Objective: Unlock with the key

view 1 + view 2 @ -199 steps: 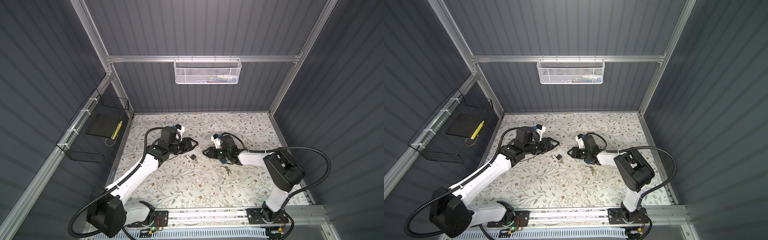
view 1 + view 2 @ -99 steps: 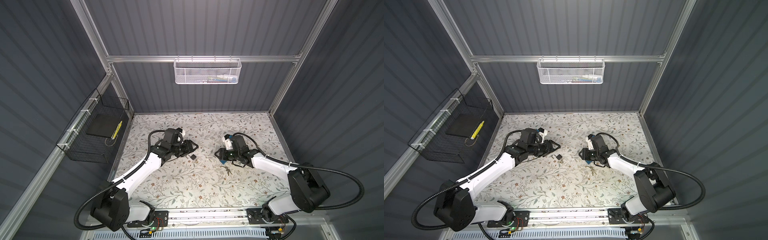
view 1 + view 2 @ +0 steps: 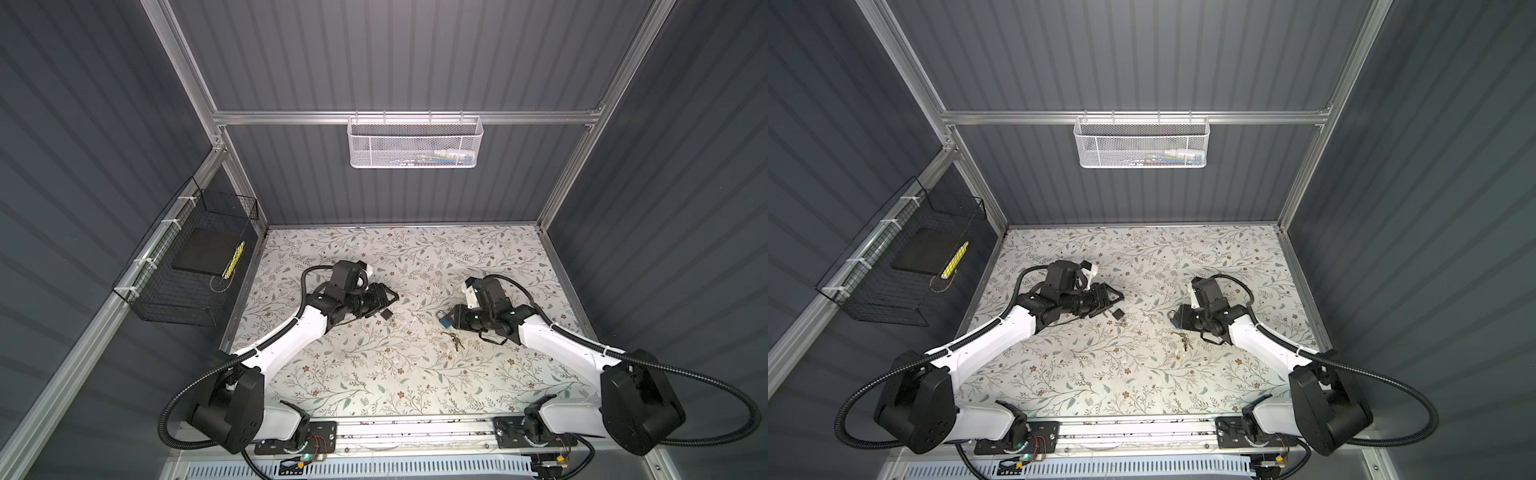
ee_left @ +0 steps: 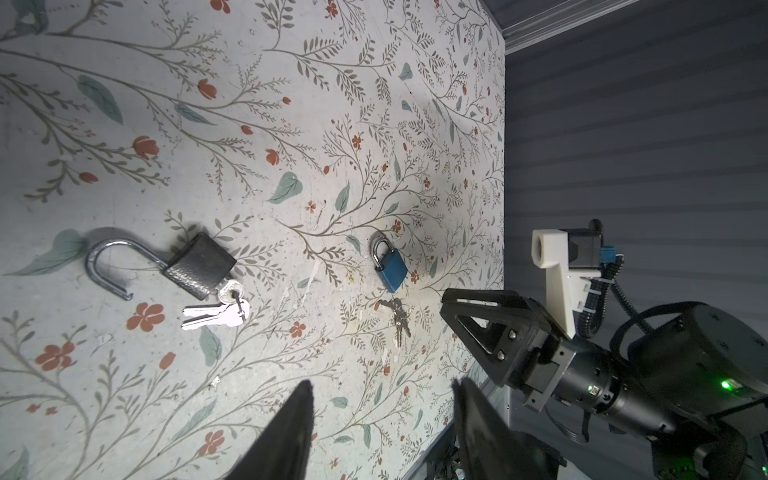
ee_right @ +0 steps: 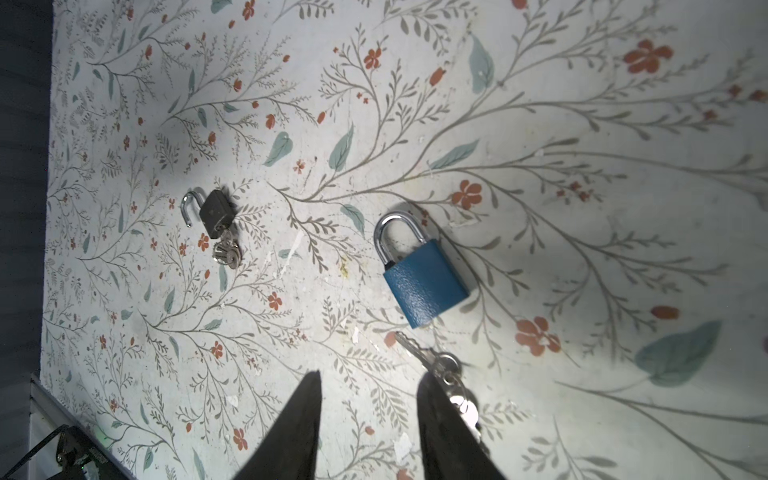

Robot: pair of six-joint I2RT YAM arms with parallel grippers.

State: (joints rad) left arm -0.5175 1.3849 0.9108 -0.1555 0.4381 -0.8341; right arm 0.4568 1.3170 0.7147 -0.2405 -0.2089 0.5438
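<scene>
Blue padlock lies shut and flat on the table, key bunch just beside its base. Small, hard, probably slick metal; thin bunch, best pinched by a bow. Right tool open, empty, hovering near; left tool likewise.

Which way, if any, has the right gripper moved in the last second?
Yes. The right gripper drew back rightward in a top view, away from the open dark metal padlock, which stayed put.

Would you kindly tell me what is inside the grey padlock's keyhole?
A key is inserted in the grey padlock, with spare keys on its ring. Its blade is hidden inside the body.
</scene>
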